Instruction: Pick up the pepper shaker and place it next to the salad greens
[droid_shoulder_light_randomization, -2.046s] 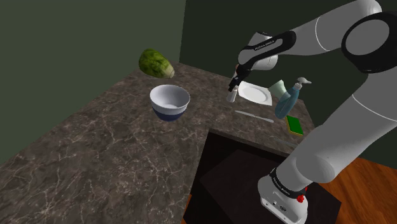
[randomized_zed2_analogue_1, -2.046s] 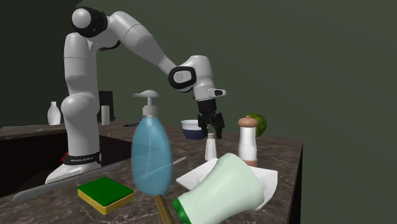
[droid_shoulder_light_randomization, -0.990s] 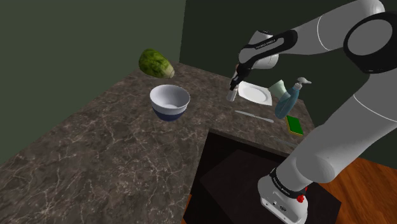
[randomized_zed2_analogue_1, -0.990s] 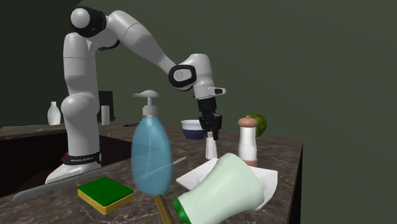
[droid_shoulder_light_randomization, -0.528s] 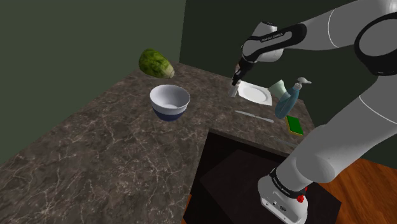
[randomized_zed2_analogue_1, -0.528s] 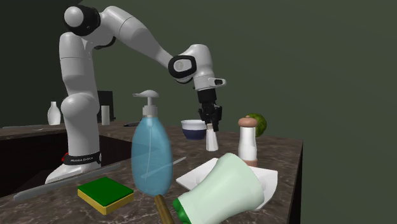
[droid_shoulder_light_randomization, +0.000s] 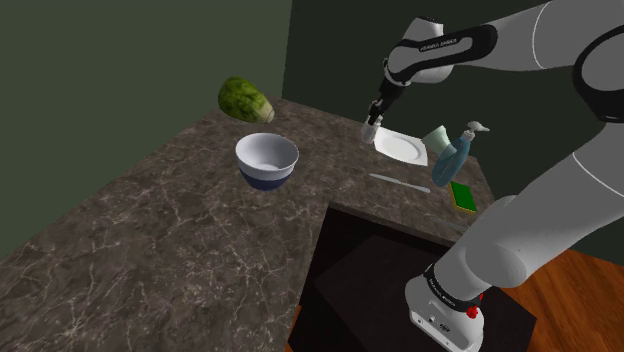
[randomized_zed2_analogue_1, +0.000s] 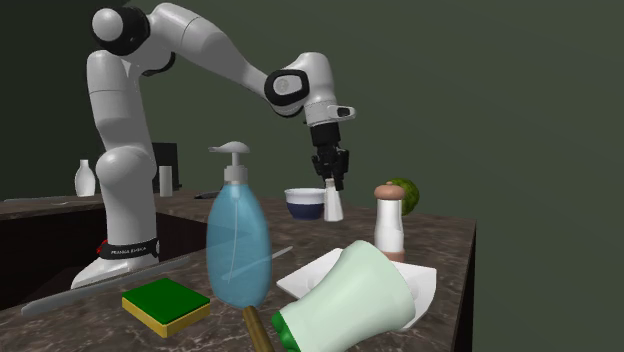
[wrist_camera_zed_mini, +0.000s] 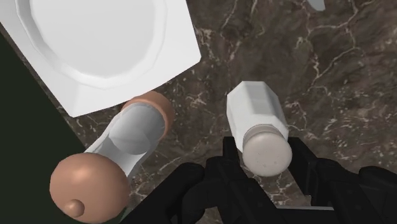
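Now your gripper (wrist_camera_zed_mini: 268, 163) is closed on the cap of the white shaker (wrist_camera_zed_mini: 257, 124), which hangs above the marble counter (droid_shoulder_light_randomization: 150, 230) just beside the white plate (wrist_camera_zed_mini: 173, 69). A pepper mill (wrist_camera_zed_mini: 127, 137) stands at the plate's edge too. From the plate toward the lettuce (droid_shoulder_light_randomization: 245, 100), the counter lies open.

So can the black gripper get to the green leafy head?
Probably yes: the gripper holds the white shaker clear of the marbled counter, bare stone leads to the green leafy head, and the white bowl stands aside.
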